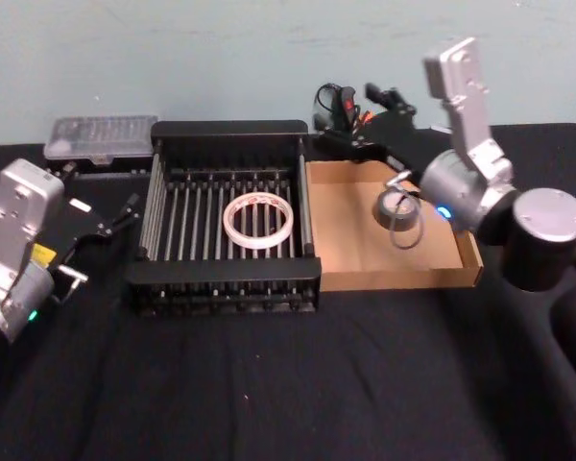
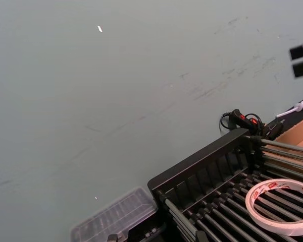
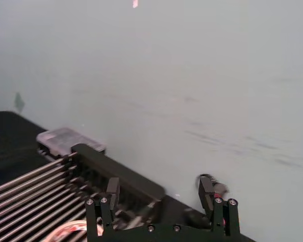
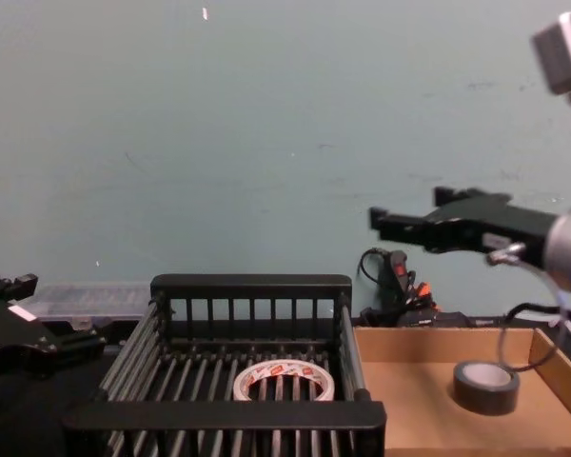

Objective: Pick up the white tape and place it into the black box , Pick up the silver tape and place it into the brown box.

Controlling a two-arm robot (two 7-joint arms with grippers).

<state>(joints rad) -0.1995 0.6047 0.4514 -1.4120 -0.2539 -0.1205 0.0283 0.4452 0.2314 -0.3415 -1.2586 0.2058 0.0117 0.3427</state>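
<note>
The white tape [image 1: 258, 220] lies flat on the slatted floor of the black box [image 1: 228, 133]. Just right of that box, the brown box [image 1: 349, 265] holds the silver tape [image 1: 397, 207]. The right gripper [image 4: 409, 225] hovers above the brown box, jaws open and empty. The left gripper [image 1: 115, 217] sits left of the black box; its jaws are open.

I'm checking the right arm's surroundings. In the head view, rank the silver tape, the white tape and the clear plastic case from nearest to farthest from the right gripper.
1. silver tape, in the brown box, beneath the right gripper
2. white tape, flat in the black box
3. clear plastic case, far left, by the crate's back left corner
</note>
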